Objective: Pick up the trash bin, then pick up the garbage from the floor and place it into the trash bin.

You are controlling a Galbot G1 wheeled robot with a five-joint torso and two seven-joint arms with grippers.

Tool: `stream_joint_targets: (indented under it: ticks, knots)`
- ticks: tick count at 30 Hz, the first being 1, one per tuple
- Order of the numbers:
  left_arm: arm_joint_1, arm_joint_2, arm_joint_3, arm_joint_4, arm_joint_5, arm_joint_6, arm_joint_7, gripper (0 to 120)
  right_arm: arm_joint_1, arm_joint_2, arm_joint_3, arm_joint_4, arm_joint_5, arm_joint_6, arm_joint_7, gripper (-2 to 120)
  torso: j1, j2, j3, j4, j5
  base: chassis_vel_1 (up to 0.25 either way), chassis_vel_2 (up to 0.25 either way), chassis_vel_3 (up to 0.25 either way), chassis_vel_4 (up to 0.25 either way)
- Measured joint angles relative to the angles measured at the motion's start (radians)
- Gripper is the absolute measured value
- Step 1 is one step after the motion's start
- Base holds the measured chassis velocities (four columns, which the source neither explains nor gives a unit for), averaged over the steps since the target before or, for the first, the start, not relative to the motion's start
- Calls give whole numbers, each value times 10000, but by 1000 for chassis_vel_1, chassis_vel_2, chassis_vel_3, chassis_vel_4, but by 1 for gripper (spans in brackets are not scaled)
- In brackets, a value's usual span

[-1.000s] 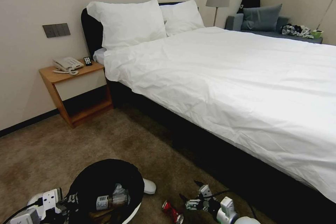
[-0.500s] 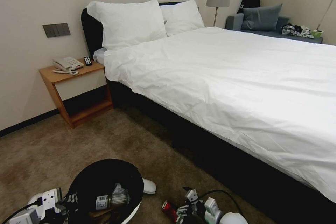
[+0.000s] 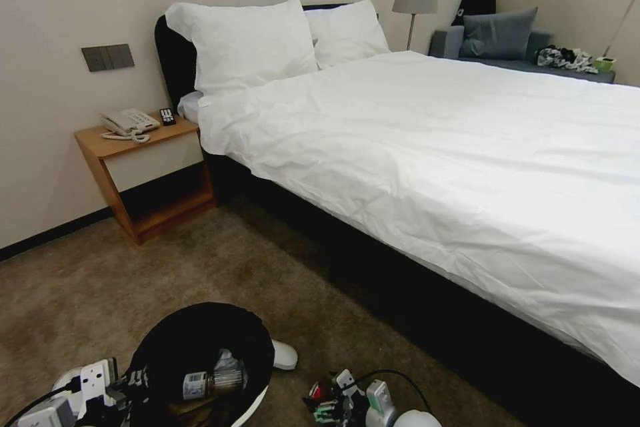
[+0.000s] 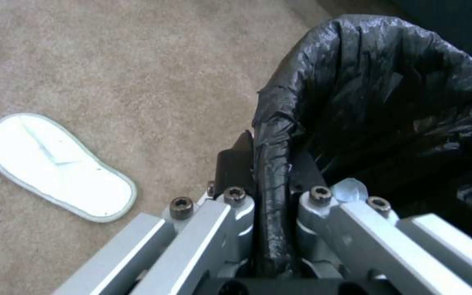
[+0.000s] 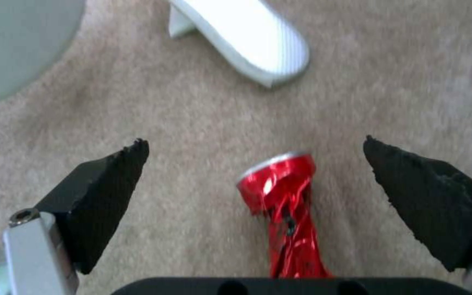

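Note:
The trash bin (image 3: 248, 340), white with a black bag over its rim, hangs low at the lower left. My left gripper (image 3: 130, 383) is shut on its near rim; in the left wrist view the fingers (image 4: 236, 164) pinch the bagged rim (image 4: 271, 135). A clear bottle (image 3: 213, 380) lies inside the bin. A crushed red can (image 5: 285, 200) lies on the carpet between the spread fingers of my open right gripper (image 5: 253, 142), touching neither. In the head view that gripper (image 3: 325, 405) hovers right over the can (image 3: 319, 391). One white slipper (image 3: 285, 355) lies beside the bin, and another slipper (image 4: 55, 168) lies flat on the carpet.
A big bed (image 3: 433, 147) with a dark base fills the right side, close to the right arm. A wooden nightstand (image 3: 143, 167) with a phone stands at the wall. Brown carpet (image 3: 200, 267) lies open ahead of the bin.
My right gripper has moved left and lower, from beside the red can to over it. The bin and the left arm have stayed put.

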Motion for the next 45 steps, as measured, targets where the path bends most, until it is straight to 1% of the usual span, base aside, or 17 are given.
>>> stream_joint_targets:
  ticks: [7,11,13,15,19,20,21,22,23,26,27,28,29,30,32,34,45]
  knots:
    - [39,-27,4,-27,24,0,0,4,102,23,-178,-177,363,-405,205,100,0,0,0,0,0,0,0,0,0]
    - [78,-37,-8,-105,32,0,0,4,108,101,-319,-427,533,-1202,602,100,0,-1,0,0,1,0,0,0,0]
    - [98,-35,-30,-128,31,0,0,4,101,109,-326,-522,559,-1438,696,100,0,-1,0,0,1,0,0,0,0]
    - [124,-41,-41,-138,31,-3,0,4,50,70,-326,-573,569,-1669,783,100,0,-1,0,0,1,0,0,0,0]
    - [130,-59,-41,-144,30,-10,3,4,28,108,-312,-686,580,-1797,851,99,0,-1,0,-1,0,0,0,0,0]
    - [130,-60,-43,-164,30,-11,5,4,42,186,-287,-779,579,-1818,856,93,0,-1,0,0,1,0,0,0,0]
    - [130,-60,-43,-164,30,-11,5,4,42,186,-287,-779,579,-1818,856,93,0,-1,0,0,1,0,0,0,0]
    - [133,-60,-47,-179,28,-11,6,4,62,227,-265,-831,579,-1824,857,90,0,-1,0,0,3,0,0,0,0]
    - [143,-58,-55,-195,24,-12,8,4,96,253,-243,-868,576,-1825,857,82,0,-1,0,0,1,0,0,0,0]
    - [157,-54,-62,-209,22,-12,9,4,128,256,-225,-878,574,-1827,848,79,0,-1,0,0,1,0,0,0,0]
    - [172,-52,-66,-214,21,-17,10,4,147,252,-198,-878,572,-1831,842,71,1,-1,0,0,1,0,0,0,0]
    - [181,-50,-66,-222,19,-22,12,4,130,231,-163,-873,558,-1831,831,57,0,-1,0,0,1,0,0,0,0]
    - [181,-41,-67,-223,17,-23,14,4,102,221,-151,-854,550,-1831,827,49,0,-1,0,0,1,0,0,0,0]
    - [181,-41,-67,-223,17,-23,14,4,102,221,-151,-854,550,-1831,827,49,0,-1,0,0,1,0,0,0,0]
    - [180,-34,-66,-224,15,-25,15,4,66,209,-124,-834,534,-1830,824,43,0,-1,0,0,0,0,0,0,0]
    - [178,-30,-64,-224,14,-25,15,4,44,203,-117,-826,527,-1829,821,42,0,0,0,-1,0,0,0,0,0]
    - [184,12,-81,-237,-24,-27,20,4,-39,166,-121,-762,464,-1824,794,42,0,0,0,0,0,0,0,0,0]
